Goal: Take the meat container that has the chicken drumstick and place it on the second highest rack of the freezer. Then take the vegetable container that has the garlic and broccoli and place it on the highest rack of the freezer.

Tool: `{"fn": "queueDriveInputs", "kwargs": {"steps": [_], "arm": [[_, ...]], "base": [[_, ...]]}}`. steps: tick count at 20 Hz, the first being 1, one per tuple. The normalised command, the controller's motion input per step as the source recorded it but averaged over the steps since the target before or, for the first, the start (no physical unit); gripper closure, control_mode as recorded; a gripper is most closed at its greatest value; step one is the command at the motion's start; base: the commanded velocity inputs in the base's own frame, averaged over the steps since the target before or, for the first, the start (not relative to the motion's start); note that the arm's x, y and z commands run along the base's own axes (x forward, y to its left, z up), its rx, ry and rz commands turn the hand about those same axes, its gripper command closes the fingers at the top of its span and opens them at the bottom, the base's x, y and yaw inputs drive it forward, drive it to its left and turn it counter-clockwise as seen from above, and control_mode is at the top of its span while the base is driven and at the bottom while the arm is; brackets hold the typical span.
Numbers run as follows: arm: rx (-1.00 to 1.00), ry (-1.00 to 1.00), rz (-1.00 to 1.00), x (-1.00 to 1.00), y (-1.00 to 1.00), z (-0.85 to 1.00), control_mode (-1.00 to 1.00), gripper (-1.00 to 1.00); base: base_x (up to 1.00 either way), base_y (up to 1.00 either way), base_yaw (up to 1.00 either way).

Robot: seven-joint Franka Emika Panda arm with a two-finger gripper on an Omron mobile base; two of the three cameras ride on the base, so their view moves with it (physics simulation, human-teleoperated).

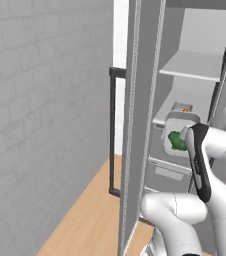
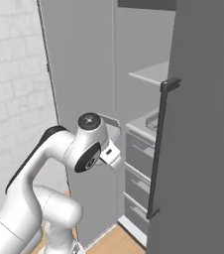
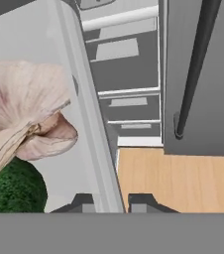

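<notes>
The claw (image 3: 106, 202) is pinched nearly closed on the rim of the vegetable container (image 3: 91, 124), one dark tip on each side of its grey wall. Just inside that wall, close beside the claw, sits the garlic (image 3: 27, 106), with the broccoli (image 3: 12, 188) touching it. Beyond the claw stands the open freezer (image 1: 145, 100): the highest rack (image 1: 195, 67) lies above the held container, and the chicken drumstick (image 1: 185, 109) rests on the rack behind it. Grey drawers (image 3: 126, 74) and wood floor (image 3: 178, 178) lie past the fingertips.

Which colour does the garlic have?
Whitish pink garlic, clearest in the hand view.
</notes>
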Motion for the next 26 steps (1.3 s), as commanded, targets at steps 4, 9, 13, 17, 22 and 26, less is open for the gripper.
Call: {"fn": "queueDriveInputs", "kwargs": {"steps": [4,9,13,17,22,26], "arm": [[0.0,0.0,0.0,0.0,0.0,0.0,1.0,1.0],[0.0,0.0,0.0,0.0,0.0,0.0,1.0,1.0],[0.01,0.0,-0.06,0.27,-0.04,0.5,-1.0,1.0],[0.0,-0.05,-0.08,0.69,-0.03,0.95,-1.0,1.0],[0.0,-0.06,-0.23,0.63,-0.23,0.35,-1.0,1.0],[0.0,-0.04,-0.27,0.73,-0.37,0.29,-1.0,1.0]], "base": [[0.8,-0.16,-0.12],[0.72,0.05,-0.15],[0.12,0.0,-0.03],[0.0,0.0,0.0],[0.0,0.0,0.0],[0.0,0.0,0.0]]}}
